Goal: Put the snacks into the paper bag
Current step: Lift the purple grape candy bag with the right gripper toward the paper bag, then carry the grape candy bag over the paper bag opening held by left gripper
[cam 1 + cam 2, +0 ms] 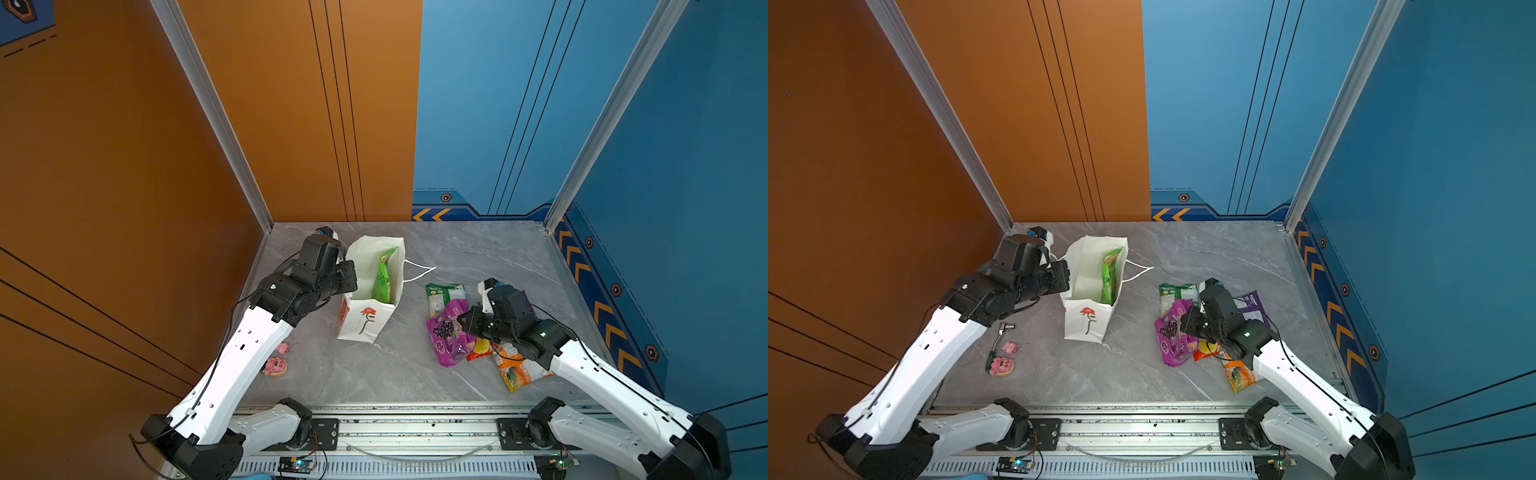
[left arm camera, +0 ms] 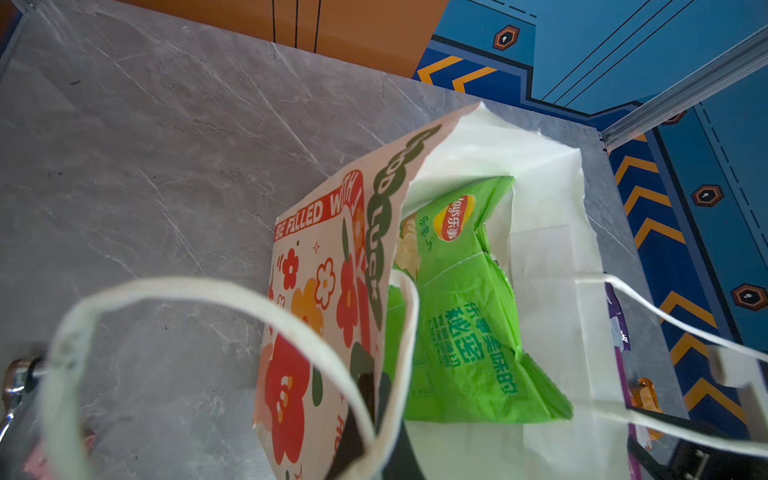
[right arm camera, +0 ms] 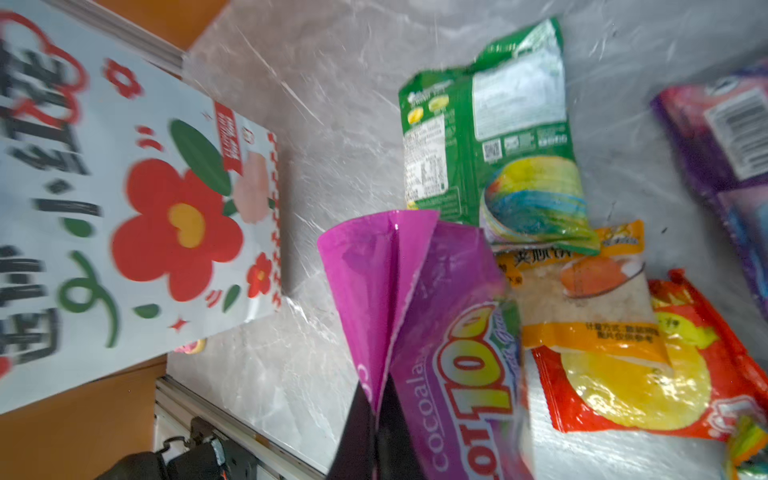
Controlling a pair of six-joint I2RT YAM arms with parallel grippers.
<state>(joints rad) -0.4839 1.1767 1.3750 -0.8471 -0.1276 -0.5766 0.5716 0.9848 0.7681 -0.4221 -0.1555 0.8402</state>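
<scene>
The right end effector (image 3: 376, 401) pinches the crinkly purple foil grape packet (image 1: 448, 338) by its edge, right of the tall white paper carrier bag (image 1: 361, 328), whose left wall the left end effector (image 2: 376, 395) clamps. Lift it high and release only above the bag's mouth.

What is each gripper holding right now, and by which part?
The left gripper pinches the paper bag by its side wall at the rim; the right gripper pinches the purple packet by its folded end.
</scene>
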